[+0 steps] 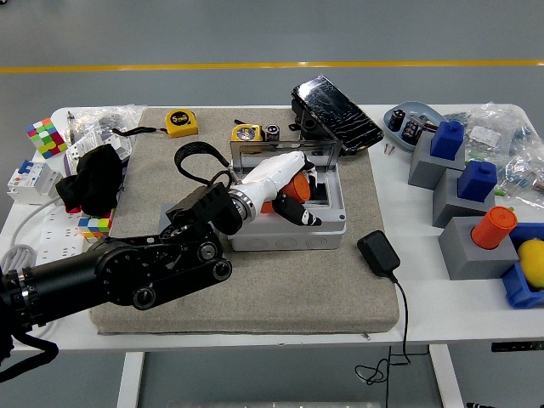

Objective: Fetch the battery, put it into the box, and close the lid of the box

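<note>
My left hand is shut on an orange cylindrical battery and holds it low over the open cavity of the grey box in the middle of the mat. The box's clear lid stands upright at its back edge. The black left arm reaches across from the lower left and hides the grey holder block the battery stood in. The right hand is out of view.
A black adapter with its cord lies right of the box. Grey blocks with blue and orange cylinders stand at the right. A yellow tape measure, a black device and a colour cube lie at the back.
</note>
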Available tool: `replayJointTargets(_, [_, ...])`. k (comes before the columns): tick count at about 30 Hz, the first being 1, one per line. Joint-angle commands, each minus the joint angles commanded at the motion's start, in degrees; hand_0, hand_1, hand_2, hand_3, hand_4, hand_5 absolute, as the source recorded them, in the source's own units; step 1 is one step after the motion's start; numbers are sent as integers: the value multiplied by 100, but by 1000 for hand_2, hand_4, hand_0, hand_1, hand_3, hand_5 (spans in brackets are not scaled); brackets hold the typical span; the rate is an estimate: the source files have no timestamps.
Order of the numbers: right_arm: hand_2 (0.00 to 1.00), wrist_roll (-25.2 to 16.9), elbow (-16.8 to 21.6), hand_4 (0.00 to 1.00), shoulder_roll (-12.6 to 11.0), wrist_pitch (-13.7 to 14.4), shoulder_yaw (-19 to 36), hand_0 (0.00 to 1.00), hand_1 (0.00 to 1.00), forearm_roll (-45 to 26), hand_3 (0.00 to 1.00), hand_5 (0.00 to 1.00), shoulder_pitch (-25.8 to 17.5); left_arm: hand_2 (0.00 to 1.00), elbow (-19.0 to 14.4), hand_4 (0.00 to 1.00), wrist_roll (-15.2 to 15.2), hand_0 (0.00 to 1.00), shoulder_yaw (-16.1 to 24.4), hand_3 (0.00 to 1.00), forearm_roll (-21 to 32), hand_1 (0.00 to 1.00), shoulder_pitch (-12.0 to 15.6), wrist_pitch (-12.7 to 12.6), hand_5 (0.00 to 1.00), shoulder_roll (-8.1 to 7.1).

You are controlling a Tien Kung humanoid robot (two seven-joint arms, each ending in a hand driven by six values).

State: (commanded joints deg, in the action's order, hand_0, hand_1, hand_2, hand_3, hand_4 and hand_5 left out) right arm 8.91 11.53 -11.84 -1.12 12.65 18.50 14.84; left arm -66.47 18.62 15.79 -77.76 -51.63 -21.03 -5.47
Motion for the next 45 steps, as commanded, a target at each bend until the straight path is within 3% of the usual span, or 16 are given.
replayJointTargets(5, [621,-3,10,903,8,2,-18,670,659,12,533,482,6,150,133,998,-170,59,-29,210,-153,42,-44,-19,2,106])
replayJointTargets(6, [621,-4,12,902,9,2,-15,669,660,16,533,483,6,210,140,998,-178,156,-30,320,-176,156,-45,-18,113,111])
replayJointTargets(11, [621,-5,23,902,9,6,-3,669,660,51,533,483,9,210,172,998,-279,156,-95,320,-514,156,-55,99,113,121])
replayJointTargets(12, [620,-6,23,901,8,7,-7,671,660,49,532,483,12,524,186,998,-292,437,-105,717,-600,569,-57,117,208,120])
replayJointTargets(17, [620,-5,24,901,9,5,16,671,660,55,532,483,15,524,227,998,-307,437,-154,717,-1031,569,-67,235,208,104])
replayJointTargets(18, [621,-4,24,902,9,5,16,670,660,53,533,482,15,667,233,998,-304,629,-160,791,-1049,705,-67,240,246,98])
replayJointTargets(25, [621,-6,28,901,11,7,49,670,660,76,532,484,15,680,210,998,-288,626,-95,810,-1197,719,-55,267,268,63])
replayJointTargets(32, [621,-9,35,901,17,12,120,670,660,113,532,484,10,678,-179,998,-241,582,212,812,-1201,706,61,327,292,-66])
replayJointTargets(37, [622,-11,32,901,18,13,152,670,660,108,532,484,-4,662,-646,998,-584,543,669,784,-1191,684,204,31,325,-235])
replayJointTargets(41, [622,-11,31,901,24,15,172,670,660,120,532,484,-1,662,-690,998,-807,543,1031,784,-1247,684,271,-127,325,-293])
replayJointTargets(42, [622,-11,31,901,25,16,176,670,660,122,533,484,0,749,-655,998,-810,669,1136,805,-1274,779,288,-118,413,-300])
replayJointTargets(45, [622,-12,32,901,26,17,183,670,660,119,533,484,-3,749,-500,998,-753,669,1302,805,-1322,779,316,-37,413,-324])
